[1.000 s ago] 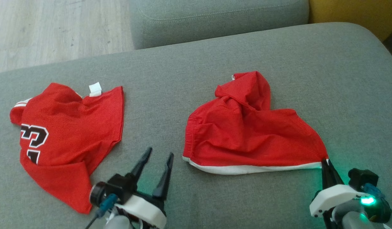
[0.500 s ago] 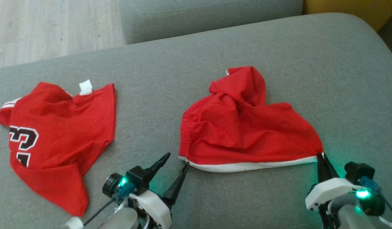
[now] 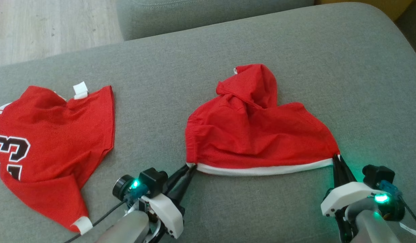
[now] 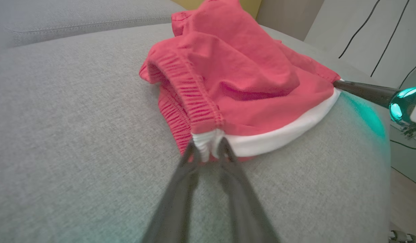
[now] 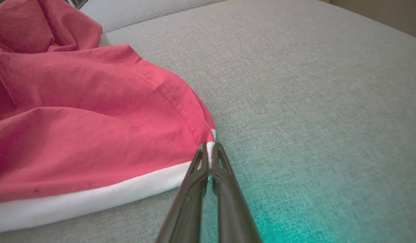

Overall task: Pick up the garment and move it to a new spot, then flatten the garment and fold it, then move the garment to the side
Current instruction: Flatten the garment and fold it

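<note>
The garment (image 3: 258, 135) is a pair of red shorts with a white hem, lying crumpled in the middle of the grey sofa seat (image 3: 329, 67). My left gripper (image 3: 191, 167) pinches the bunched white corner at the hem's left end, by the elastic waistband, and the left wrist view shows the cloth (image 4: 235, 84) squeezed between its fingers (image 4: 208, 150). My right gripper (image 3: 336, 158) is shut on the hem's right corner; in the right wrist view its tips (image 5: 209, 146) clamp the white edge of the garment (image 5: 76, 128). The white hem runs stretched between both grippers.
A second red garment, a jersey (image 3: 49, 141) with a black-and-white number, lies at the seat's left end. A grey cushion (image 3: 194, 13) stands behind, with wooden floor (image 3: 42, 27) at the far left. The seat's rounded edge falls away at the right.
My left gripper moved right and forward to the garment's left corner and closed on it. The right gripper kept its hold. The head camera shifted a little.
</note>
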